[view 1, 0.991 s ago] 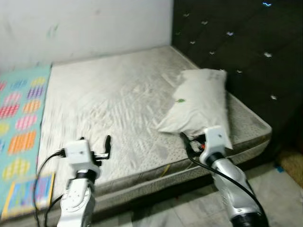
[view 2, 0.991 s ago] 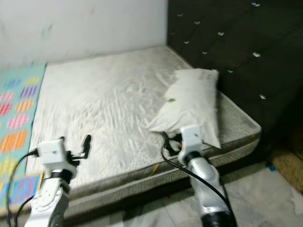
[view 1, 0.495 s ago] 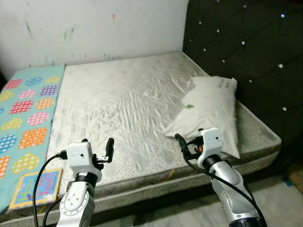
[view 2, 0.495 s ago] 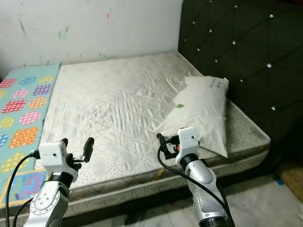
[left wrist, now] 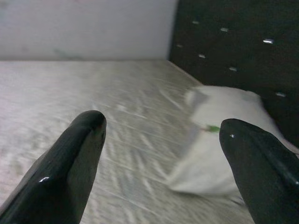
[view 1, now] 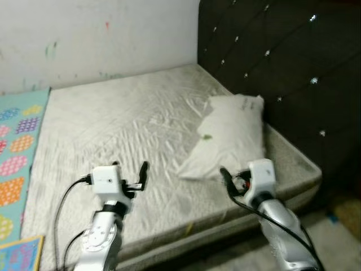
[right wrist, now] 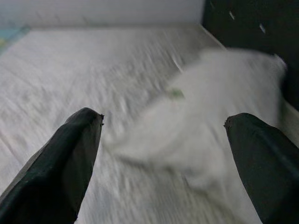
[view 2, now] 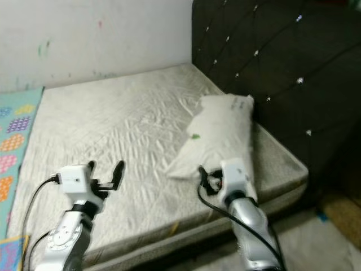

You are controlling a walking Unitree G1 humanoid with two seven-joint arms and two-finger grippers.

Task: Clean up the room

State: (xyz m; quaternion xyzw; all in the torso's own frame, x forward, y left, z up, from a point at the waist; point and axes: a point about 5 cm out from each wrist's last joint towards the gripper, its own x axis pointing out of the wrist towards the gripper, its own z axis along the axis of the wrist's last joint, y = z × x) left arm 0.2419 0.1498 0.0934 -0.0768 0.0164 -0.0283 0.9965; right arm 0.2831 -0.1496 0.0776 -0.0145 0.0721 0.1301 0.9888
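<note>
A white pillow [view 1: 231, 132] with a small green mark lies on the right side of the bare mattress [view 1: 113, 124], close to the dark tufted headboard [view 1: 271, 68]. My right gripper [view 1: 237, 178] is held open at the pillow's near end, just in front of it, and the right wrist view has the pillow [right wrist: 205, 107] between its fingertips [right wrist: 70, 158]. My left gripper [view 2: 104, 169] is open and empty over the mattress's near edge, well to the left of the pillow [left wrist: 224, 140].
A colourful patterned mat [view 1: 14, 158] covers the bed's left side, with a bright flat item [view 1: 20, 254] at its near corner. A marked white wall [view 1: 96, 34] stands behind the bed. Tiled floor [view 1: 338, 237] lies at the lower right.
The whole picture has shifted left, so the camera has turned right. Both grippers have moved and turned, with open fingers. The pillow now sits closer to my right gripper.
</note>
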